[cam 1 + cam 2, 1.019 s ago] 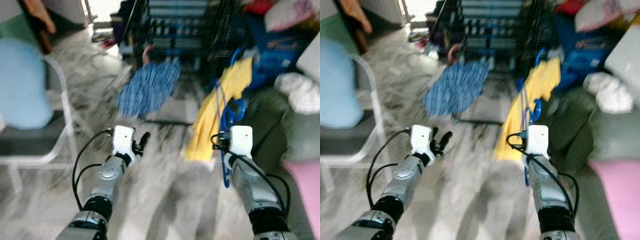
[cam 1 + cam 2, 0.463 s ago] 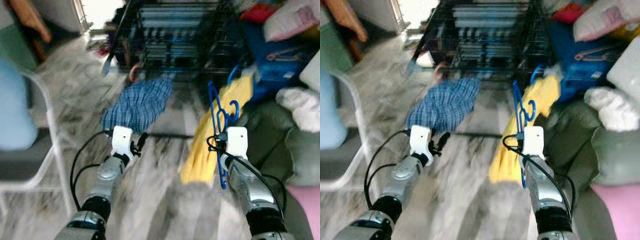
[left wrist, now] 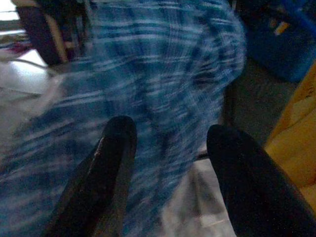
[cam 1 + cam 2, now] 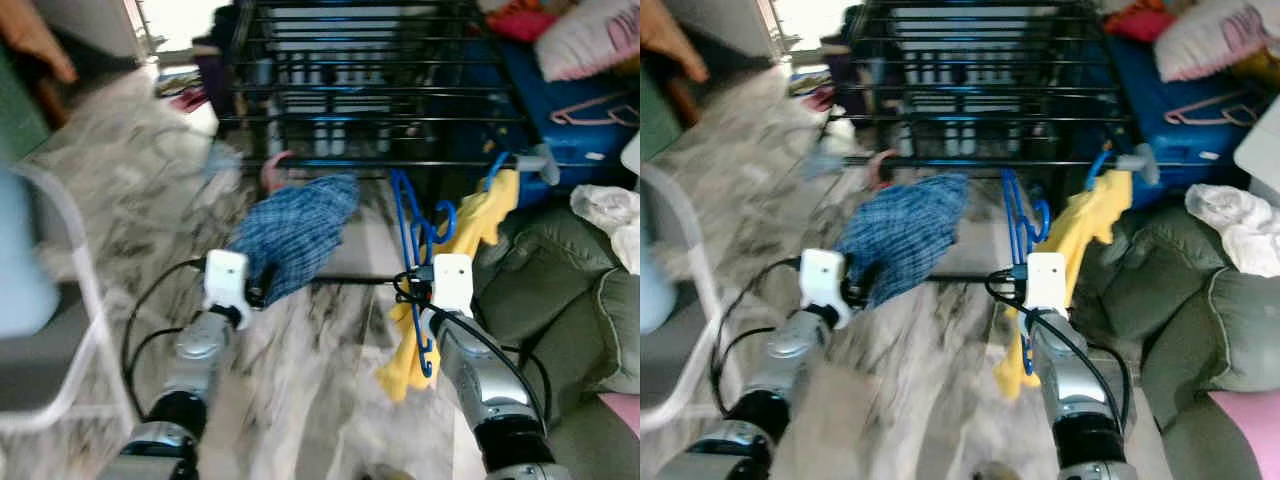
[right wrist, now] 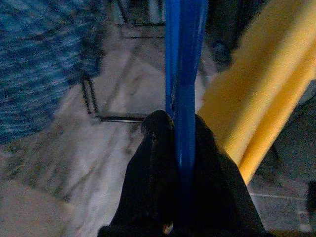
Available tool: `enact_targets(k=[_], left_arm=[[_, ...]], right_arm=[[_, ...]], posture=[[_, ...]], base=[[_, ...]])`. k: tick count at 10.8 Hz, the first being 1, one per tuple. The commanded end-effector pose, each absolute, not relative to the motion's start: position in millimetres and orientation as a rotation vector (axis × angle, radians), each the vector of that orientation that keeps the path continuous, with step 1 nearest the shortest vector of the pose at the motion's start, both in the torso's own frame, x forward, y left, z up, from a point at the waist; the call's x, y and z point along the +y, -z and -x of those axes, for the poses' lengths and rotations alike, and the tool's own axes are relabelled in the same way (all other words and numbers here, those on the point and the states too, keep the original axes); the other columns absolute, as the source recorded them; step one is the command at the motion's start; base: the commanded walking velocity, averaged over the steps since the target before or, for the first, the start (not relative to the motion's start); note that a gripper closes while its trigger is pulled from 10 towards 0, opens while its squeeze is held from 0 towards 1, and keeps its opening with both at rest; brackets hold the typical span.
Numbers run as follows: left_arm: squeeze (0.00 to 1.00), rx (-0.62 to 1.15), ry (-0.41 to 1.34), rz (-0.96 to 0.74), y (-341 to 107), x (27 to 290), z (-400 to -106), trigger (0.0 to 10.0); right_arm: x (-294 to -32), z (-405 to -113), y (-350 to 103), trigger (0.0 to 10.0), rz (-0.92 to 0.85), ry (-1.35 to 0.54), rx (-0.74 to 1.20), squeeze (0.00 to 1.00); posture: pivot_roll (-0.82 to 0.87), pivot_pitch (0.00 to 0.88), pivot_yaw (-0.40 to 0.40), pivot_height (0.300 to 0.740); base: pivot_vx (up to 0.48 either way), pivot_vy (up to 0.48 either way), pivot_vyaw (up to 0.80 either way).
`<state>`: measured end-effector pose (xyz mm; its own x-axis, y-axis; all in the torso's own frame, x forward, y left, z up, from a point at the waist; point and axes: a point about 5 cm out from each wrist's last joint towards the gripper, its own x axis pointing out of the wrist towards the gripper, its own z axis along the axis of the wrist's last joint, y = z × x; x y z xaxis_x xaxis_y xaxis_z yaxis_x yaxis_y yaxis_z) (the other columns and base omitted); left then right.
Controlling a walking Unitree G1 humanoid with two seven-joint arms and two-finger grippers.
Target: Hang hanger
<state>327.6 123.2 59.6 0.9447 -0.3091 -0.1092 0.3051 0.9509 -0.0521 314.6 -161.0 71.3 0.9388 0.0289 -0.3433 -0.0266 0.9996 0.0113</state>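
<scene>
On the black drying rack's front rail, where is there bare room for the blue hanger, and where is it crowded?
The front rail looks bare between the blue plaid garment and the yellow garment; the blue hanger, clamped in the right gripper, sits just below that gap. The rail's two ends are crowded by those garments. The left gripper, jaws open, faces the plaid cloth.

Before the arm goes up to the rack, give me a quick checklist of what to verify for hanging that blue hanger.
1. Right gripper shut on the blue hanger: ok.
2. Hook pointing up toward the drying rack: ok.
3. Bare rail between the plaid shirt and yellow garment: ok.
4. Hanger free of the yellow garment: cannot tell.
5. Left gripper open, holding nothing: ok.
6. Hook close enough to reach the rail: cannot tell.
</scene>
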Motion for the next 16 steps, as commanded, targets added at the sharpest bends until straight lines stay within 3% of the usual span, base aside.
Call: enact_targets(k=[1, 4, 10, 16], left_arm=[[0.0, 0.13, 0.306, 0.015, -58, 132, -327, 10.0], [0.0, 0.136, 0.314, 0.021, -57, 131, -326, 10.0], [0.0, 0.146, 0.316, 0.018, -56, 131, -326, 10.0], [0.0, 0.173, 0.309, -0.012, -50, 141, -320, 10.0]], right_arm=[[-160, -317, -77, 10.0, -0.01, -0.023, 0.33, 0.0], [-162, -321, -80, 10.0, 0.006, -0.03, 0.318, 0.0], [-156, -360, -110, 10.0, 0.056, -0.085, 0.31, 0.0], [-142, -378, -113, 10.0, -0.047, -0.111, 0.405, 0.0]], posture=[[-0.13, 0.066, 0.027, 0.74], [-0.12, 0.067, 0.029, 0.74], [-0.1, 0.062, 0.015, 0.74], [-0.06, 0.093, 0.028, 0.74]], base=[[0.0, 0.0, 0.0], [0.0, 0.0, 0.0], [0.0, 0.0, 0.0], [0.0, 0.0, 0.0]])
